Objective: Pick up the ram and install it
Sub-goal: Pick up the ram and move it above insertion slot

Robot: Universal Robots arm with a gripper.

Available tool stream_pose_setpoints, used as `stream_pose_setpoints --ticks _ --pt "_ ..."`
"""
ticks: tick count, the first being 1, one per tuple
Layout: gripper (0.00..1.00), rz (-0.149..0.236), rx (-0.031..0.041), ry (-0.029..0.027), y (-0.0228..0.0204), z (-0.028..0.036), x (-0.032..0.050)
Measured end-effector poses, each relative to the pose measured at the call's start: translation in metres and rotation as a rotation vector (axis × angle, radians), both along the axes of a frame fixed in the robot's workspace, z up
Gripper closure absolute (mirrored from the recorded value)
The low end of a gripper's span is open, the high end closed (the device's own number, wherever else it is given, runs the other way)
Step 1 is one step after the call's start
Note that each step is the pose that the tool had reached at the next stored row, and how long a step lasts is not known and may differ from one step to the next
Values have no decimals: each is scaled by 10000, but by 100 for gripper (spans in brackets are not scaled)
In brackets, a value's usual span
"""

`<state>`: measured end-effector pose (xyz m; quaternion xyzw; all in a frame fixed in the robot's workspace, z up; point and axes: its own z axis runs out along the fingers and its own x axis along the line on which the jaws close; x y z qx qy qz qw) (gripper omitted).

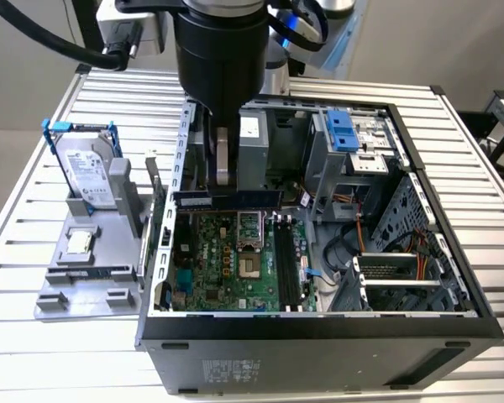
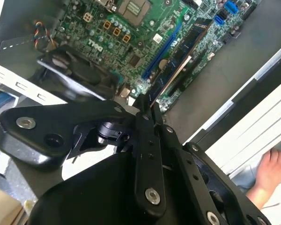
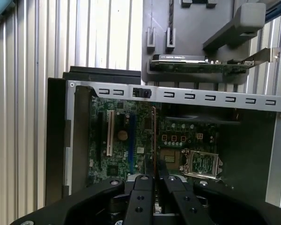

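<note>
Black metal 2-finger claw is closed tight on the long, thin, dark circuit-board ram strip; the exterior view shows the grip at mid-length. Strip is held level over the open dark-grey computer case, above the green motherboard. It does not touch the board. In the second wrist view the claw hides the strip's near half. 1 bare hand is cut off at the edge. Silver hard drive in blue frame stands outside the case; print on its white label unreadable.

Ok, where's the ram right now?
In the exterior view the ram sits clamped in the gripper, over the open computer case, well above the green motherboard.
</note>
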<state>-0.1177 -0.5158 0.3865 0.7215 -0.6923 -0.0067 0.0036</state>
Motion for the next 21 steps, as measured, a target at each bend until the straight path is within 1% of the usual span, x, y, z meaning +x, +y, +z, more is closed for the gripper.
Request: stream_pose_setpoints --ticks 21 --pt "100 0 -1 4 0 0 465"
